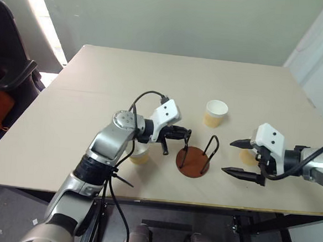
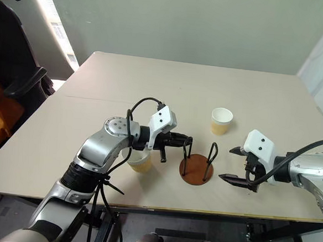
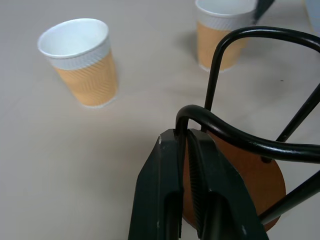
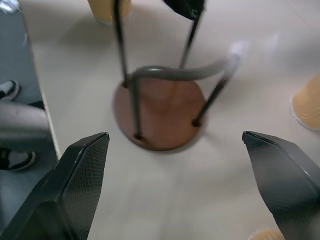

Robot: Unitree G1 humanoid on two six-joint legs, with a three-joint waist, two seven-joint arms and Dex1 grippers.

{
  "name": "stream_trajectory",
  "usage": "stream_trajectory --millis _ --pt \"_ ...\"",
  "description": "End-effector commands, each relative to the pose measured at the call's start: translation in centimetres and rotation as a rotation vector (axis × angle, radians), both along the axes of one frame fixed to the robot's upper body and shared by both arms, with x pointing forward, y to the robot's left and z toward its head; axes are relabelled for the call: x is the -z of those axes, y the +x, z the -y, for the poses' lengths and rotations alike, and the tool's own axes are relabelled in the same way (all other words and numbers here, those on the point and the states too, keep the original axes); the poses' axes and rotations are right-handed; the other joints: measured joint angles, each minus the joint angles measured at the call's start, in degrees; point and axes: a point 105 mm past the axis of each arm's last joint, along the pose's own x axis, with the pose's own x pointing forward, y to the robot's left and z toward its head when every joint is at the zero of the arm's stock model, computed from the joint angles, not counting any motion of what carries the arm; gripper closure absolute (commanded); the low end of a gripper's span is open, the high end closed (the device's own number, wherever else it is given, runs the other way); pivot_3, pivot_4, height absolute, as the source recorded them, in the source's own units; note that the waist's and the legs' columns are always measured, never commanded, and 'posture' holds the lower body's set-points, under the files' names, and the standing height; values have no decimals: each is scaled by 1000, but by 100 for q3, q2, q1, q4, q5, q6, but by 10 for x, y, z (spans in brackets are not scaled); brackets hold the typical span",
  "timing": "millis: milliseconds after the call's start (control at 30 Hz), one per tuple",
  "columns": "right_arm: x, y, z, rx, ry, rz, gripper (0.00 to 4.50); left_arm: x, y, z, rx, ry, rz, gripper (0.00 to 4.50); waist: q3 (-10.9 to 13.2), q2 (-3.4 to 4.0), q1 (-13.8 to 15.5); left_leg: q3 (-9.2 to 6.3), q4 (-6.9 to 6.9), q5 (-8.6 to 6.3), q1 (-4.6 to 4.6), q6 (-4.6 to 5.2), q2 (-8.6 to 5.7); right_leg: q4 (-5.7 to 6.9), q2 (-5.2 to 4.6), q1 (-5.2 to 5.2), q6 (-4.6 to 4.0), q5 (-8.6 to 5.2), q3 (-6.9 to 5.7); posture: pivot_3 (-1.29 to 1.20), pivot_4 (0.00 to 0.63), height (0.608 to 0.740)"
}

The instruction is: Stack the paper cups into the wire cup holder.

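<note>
Left gripper (image 1: 176, 136), fingers nearly closed on one thin black wire loop of the holder (image 1: 195, 156); a ribbed tan cup (image 1: 138, 154) stands just behind it. The holder, a smooth reddish disc with upright loops, lies between both grippers. Beyond it stands a second cup (image 1: 215, 113). Right gripper (image 1: 240, 157), fingers released wide, faces the holder; a third cup (image 1: 249, 157) sits just behind its fingers.

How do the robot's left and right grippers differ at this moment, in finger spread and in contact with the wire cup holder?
Left gripper: black fingers nearly together around one black wire loop of the reddish-brown-based wire cup holder. Right gripper: fingers spread wide, holding nothing, apart from the holder, pointing toward it. Both hang low over the beige table, flanking the holder.
</note>
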Motion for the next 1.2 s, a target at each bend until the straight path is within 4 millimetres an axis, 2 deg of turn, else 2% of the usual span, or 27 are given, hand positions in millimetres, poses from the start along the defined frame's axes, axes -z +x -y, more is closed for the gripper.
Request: stream_trajectory --millis 33,233,300,400,500,567,667,933,1033,1100,1200 --pt "-7 4 1 -12 -21 45 50 -3 -2 -1 -3 14 14 2866 1 -2 1 0 0 0 -3 0 0 0 0 -2 0 0 0 0 150 740" --pt "-19 13 19 16 -51 70 50 -17 -1 -10 17 40 94 693 1 -1 3 1 -4 -4 -5 -2 0 0 -2 -6 -1 1 0 0 150 740" --pt "-29 18 37 60 -87 90 50 -31 -1 -19 34 42 151 22 1 -1 5 0 -5 -8 -5 -4 -1 -1 -3 -6 -2 1 0 0 150 740" --pt "-35 23 59 106 -147 89 50 -51 -11 -34 96 45 197 22 1 -1 10 0 -7 -16 -11 -15 -1 -1 -4 -13 -3 1 0 0 150 740" --pt "-24 28 77 134 -222 60 50 -82 -23 -48 126 -11 221 22 1 -2 9 0 -13 -29 -8 -37 1 1 -2 -18 -10 -3 -1 0 150 740" --pt "-19 33 82 138 -240 50 50 -95 -35 -57 162 -33 215 22 1 -1 2 0 -12 -36 -9 -40 5 0 -1 -19 -12 -4 -5 0 150 740" --pt "-10 40 79 112 -233 30 50 -98 -55 -74 202 12 217 22 0 2 -29 5 -11 -42 -8 -43 8 -2 -3 -22 -12 -5 -5 0 150 740" --pt "12 48 81 79 -303 -24 50 -106 -69 -88 172 47 222 22 1 4 -38 3 -10 -66 -8 -2 19 2 -8 -25 -30 -12 -17 0 150 740" --pt "21 50 81 67 -341 -37 674 -108 -65 -96 120 67 237 0 1 4 -65 4 -11 -67 -5 -1 19 4 -21 -26 -43 -14 -22 0 150 740" --pt "23 53 79 54 -358 -33 1387 -110 -63 -100 96 70 244 0 2 5 -75 5 -12 -68 -3 -3 19 7 -26 -26 -54 -18 -26 0 150 740" --pt "16 59 74 37 -362 8 2491 -112 -65 -101 97 69 248 0 3 8 -91 5 -12 -67 -2 -4 19 11 -28 -28 -94 -35 -28 0 150 740"
